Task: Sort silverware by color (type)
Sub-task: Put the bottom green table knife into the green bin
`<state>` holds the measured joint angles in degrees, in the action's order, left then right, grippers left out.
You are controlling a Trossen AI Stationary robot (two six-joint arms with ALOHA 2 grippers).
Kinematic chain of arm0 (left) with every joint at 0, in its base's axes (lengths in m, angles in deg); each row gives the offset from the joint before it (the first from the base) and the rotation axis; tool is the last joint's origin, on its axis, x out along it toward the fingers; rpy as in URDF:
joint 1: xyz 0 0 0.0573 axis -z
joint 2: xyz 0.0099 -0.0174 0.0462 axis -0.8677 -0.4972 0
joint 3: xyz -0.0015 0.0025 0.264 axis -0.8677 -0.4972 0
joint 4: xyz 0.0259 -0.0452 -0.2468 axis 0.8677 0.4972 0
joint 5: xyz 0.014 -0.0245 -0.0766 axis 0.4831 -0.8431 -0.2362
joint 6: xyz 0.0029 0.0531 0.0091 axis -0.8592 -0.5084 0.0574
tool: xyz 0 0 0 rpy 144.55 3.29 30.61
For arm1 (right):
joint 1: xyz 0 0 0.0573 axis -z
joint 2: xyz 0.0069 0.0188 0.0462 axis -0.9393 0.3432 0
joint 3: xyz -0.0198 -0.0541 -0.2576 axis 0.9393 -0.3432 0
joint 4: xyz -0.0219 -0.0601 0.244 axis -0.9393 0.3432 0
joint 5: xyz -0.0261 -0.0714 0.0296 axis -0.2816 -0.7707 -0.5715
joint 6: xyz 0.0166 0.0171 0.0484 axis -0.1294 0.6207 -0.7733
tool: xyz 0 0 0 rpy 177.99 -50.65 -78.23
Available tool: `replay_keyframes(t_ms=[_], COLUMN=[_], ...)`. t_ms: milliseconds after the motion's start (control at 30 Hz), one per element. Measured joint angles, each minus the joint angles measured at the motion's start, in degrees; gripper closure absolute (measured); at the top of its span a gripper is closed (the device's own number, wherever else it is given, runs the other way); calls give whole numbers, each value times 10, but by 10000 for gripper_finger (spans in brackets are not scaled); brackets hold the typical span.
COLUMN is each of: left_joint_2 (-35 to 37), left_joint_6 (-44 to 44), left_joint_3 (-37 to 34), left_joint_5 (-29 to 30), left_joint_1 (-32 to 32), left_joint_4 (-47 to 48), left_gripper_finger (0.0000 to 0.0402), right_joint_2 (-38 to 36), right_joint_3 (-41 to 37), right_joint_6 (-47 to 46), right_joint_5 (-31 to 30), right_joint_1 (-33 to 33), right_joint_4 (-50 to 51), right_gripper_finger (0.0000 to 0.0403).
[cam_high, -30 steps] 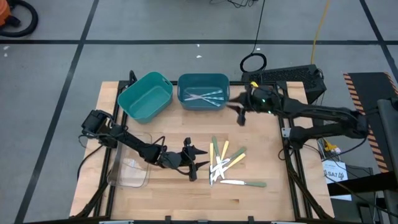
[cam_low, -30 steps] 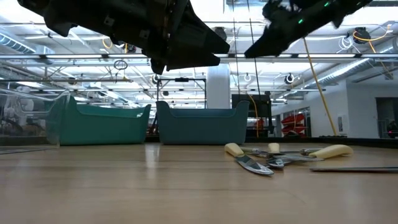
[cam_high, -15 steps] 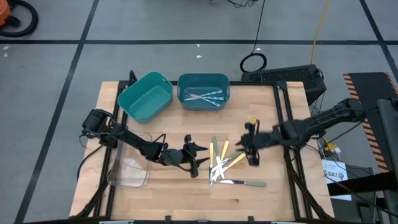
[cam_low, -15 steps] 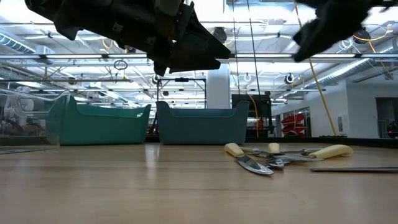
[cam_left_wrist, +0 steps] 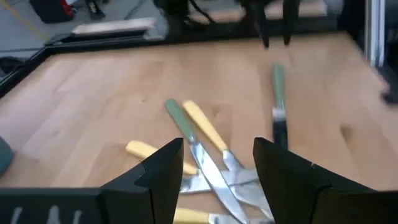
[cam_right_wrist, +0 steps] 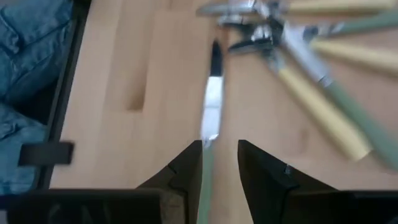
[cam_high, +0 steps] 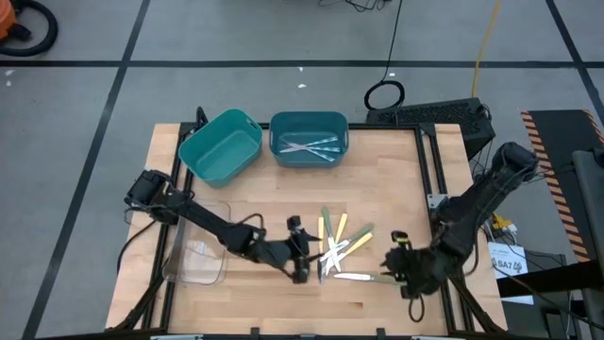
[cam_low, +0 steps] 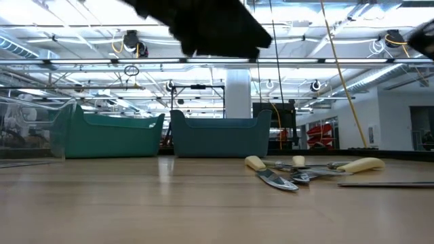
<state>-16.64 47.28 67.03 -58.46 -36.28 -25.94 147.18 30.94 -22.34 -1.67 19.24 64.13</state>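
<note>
While the silverware (cam_high: 338, 252) lay in a loose pile of yellow- and green-handled pieces on the wooden table (cam_high: 245, 293), near its front edge, one green-handled knife (cam_high: 368, 278) rested apart just beside it. The right gripper (cam_high: 400, 267) hovered at that knife's handle end, fingers (cam_right_wrist: 264, 174) slightly parted with the handle below them, not clamped. The left gripper (cam_high: 302, 253) hung at the pile's other side, open and empty. A few pale pieces sat in the right bin (cam_high: 309, 140); the left bin (cam_high: 222, 147) stood beside it.

teal bins (cam_high: 220, 146), yellow and green silverware (cam_high: 338, 247)
</note>
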Motion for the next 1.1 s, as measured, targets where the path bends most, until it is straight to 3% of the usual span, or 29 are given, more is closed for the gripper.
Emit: replay_keyframes(t_ms=[333,533,833,1100], left_joint_2=[-179,-272,-388,-427], left_joint_6=[-58,-57,-51,-33], left_joint_3=[272,407,571,636], left_joint_5=[2,-18,-48,-57], left_joint_1=[18,11,7,-2], left_joint_4=[192,258,357,435], left_gripper_finger=[199,199,199,199], right_joint_2=[104,131,184,201], right_joint_3=[0,0,0,2], right_joint_6=[-128,-177,-217,-221], right_joint_5=[4,5,8,14], right_joint_1=[-83,-114,-138,-138], right_joint_4=[0,1,17,24], right_gripper_finger=[303,272,204,217])
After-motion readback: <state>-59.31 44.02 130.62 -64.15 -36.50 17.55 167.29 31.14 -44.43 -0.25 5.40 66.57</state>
